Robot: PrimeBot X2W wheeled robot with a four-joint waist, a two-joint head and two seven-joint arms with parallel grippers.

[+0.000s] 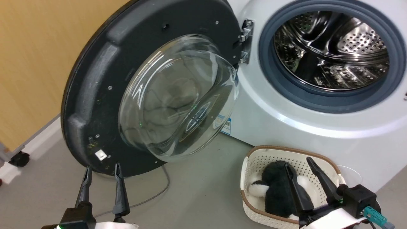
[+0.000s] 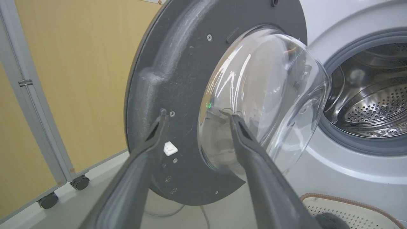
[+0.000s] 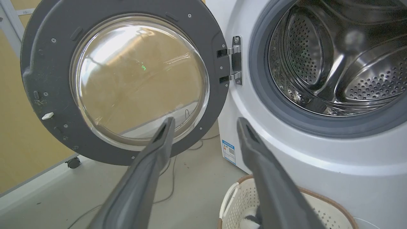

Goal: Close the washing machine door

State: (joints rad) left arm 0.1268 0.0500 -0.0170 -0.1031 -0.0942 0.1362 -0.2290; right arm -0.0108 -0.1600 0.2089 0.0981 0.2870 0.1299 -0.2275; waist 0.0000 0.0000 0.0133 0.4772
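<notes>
Grey floor [image 1: 197, 190], yellow wall [image 1: 31, 63]. Wide-open door [image 1: 95, 95] at 10 o'clock: stiff, probably heavy, glass [image 1: 178, 98] slick; push black rim [image 1: 76, 127] at 8. Left tool [image 1: 102, 166], right tool [image 1: 297, 161] spread.

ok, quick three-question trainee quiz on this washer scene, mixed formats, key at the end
1. True or false: the washing machine door is shut.
2. What lies in the basket? A) a black and white furry thing B) folded towels C) a detergent bottle
3. Which gripper is nearer the door?
Key: 1 false, it stands wide open; 2 A; 3 the left gripper.
</notes>
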